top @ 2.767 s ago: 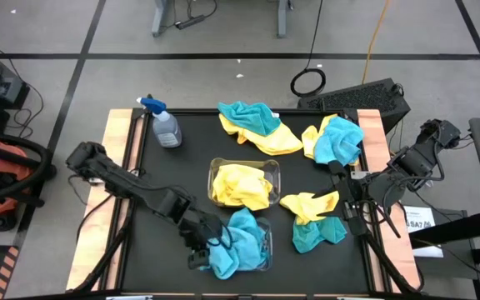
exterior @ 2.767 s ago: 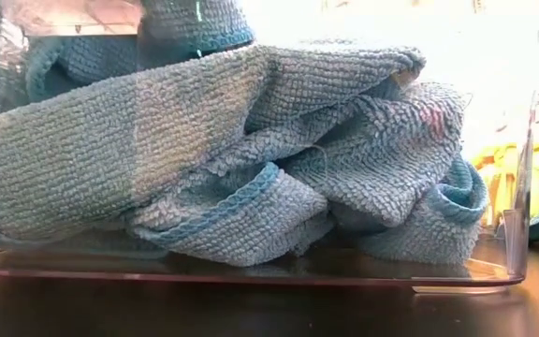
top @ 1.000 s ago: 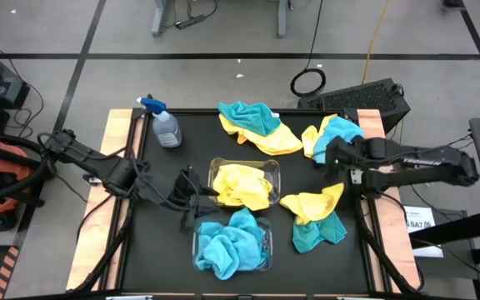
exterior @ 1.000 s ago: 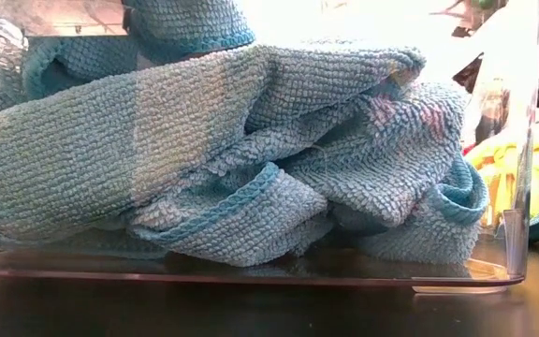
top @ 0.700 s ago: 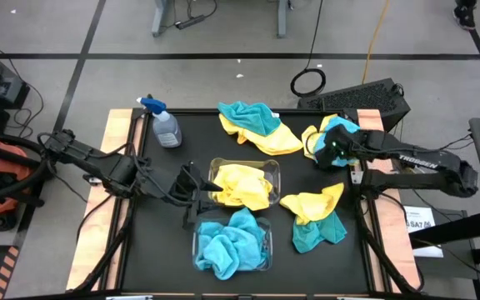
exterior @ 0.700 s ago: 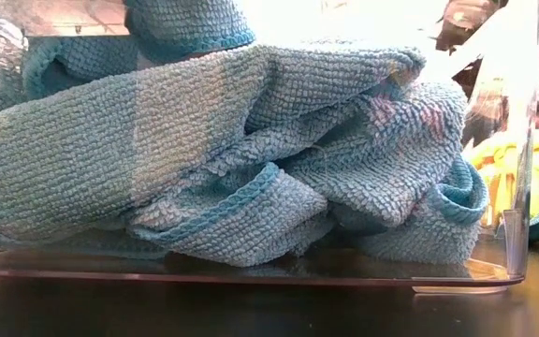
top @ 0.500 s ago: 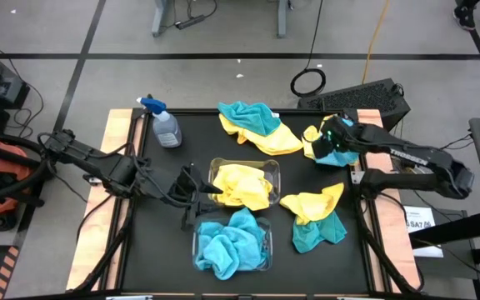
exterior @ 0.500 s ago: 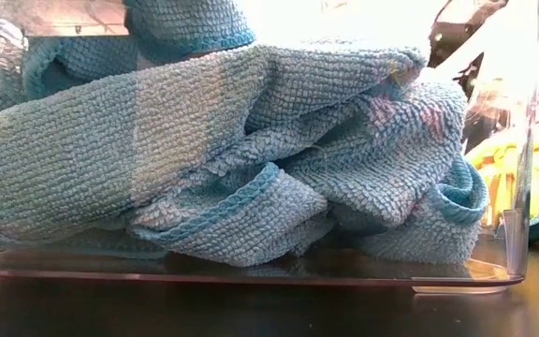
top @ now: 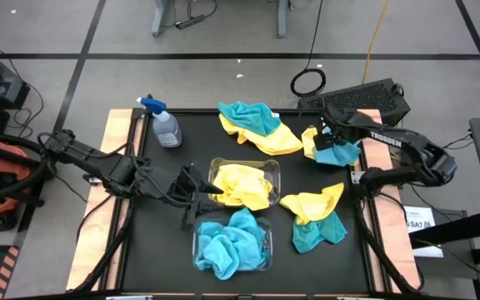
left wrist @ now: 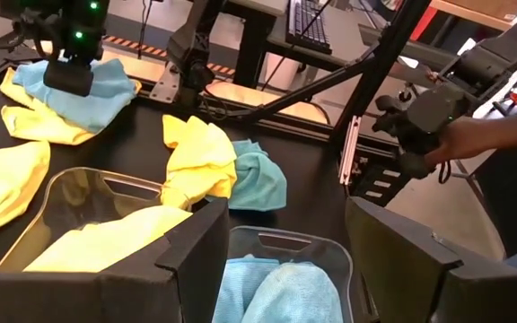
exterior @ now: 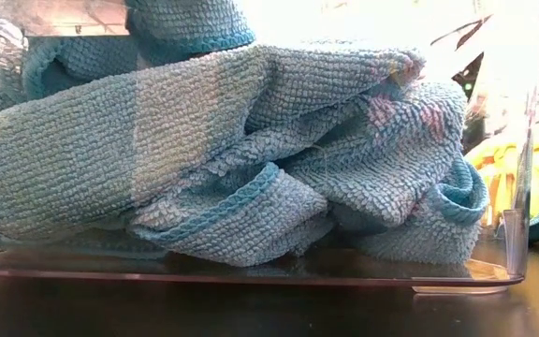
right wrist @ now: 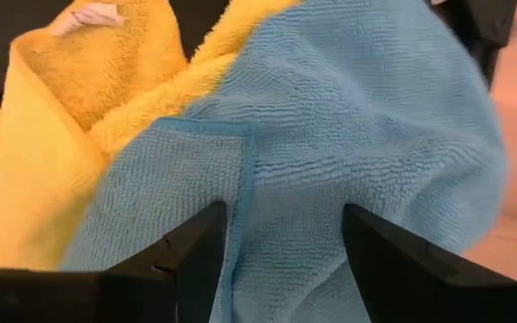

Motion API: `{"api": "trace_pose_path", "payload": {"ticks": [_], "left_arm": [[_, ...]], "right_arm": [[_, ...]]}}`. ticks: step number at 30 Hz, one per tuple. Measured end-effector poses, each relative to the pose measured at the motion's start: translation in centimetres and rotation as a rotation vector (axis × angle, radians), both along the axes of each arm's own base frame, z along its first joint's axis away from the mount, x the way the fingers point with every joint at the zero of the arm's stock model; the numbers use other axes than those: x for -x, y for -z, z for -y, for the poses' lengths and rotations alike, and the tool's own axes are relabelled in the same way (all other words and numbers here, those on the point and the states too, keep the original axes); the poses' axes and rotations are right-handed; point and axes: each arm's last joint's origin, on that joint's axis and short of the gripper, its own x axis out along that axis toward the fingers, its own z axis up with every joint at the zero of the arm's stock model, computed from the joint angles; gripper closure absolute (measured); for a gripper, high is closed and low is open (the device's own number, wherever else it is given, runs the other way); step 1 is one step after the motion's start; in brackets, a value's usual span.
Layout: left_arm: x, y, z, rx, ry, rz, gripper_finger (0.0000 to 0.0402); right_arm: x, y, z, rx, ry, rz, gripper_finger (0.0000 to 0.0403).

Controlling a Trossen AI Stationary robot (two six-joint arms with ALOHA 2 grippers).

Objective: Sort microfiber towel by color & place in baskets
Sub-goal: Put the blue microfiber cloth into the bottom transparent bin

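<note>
Right hand (top: pixel 333 138) hangs with fingers spread over the teal towel (top: pixel 342 150) on a yellow towel (top: pixel 310 142), far right of the bench (top: pixel 161 179), likely to pinch it. Fabric looped, rumpled. Left hand (top: pixel 195 200), released, waits left of the two baskets (top: pixel 267 167).

Two clear baskets sit mid-table: one (top: pixel 244 182) holds yellow towels (top: pixel 238 187), the other (top: pixel 232 245) teal towels (top: pixel 230 243). Mixed yellow-and-teal piles (top: pixel 257 126) lie loose around them.

White lettering reading "TROSSEN" runs along the right arm (top: pixel 387 137) in the high view; a white label right of the bench is partly legible too.
</note>
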Motion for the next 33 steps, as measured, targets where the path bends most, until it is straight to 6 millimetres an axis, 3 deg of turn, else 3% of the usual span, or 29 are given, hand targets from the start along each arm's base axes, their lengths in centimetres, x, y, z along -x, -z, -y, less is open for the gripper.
{"api": "trace_pose_path", "payload": {"ticks": [10, 13, 17, 19, 25, 33], "left_arm": [[0.0, 0.0, 0.0, -0.026, 0.010, 0.001, 0.0171], [0.0, 0.0, 0.0, -0.029, 0.011, 0.001, 0.0171], [0.0, 0.0, 0.0, -0.034, 0.013, 0.000, 0.0171], [0.0, 0.0, 0.0, -0.035, 0.013, 0.001, 0.0171], [0.0, 0.0, 0.0, -0.051, 0.019, 0.003, 0.0171], [-0.1, -0.2, 0.0, -0.067, 0.022, 0.025, 0.0171]], "right_arm": [[0.2, 3.1, 0.6, -0.115, 0.015, 0.080, 0.0202], [0.4, 4.0, 0.2, -0.158, 0.014, 0.096, 0.0245], [0.4, 3.8, 0.0, -0.173, -0.010, 0.151, 0.0352], [0.3, 3.3, -0.2, -0.174, -0.031, 0.191, 0.0388], [0.5, 0.5, -0.6, -0.096, -0.016, 0.301, 0.0400], [1.3, -5.8, -1.8, 0.065, -0.030, 0.459, 0.0402]]}}
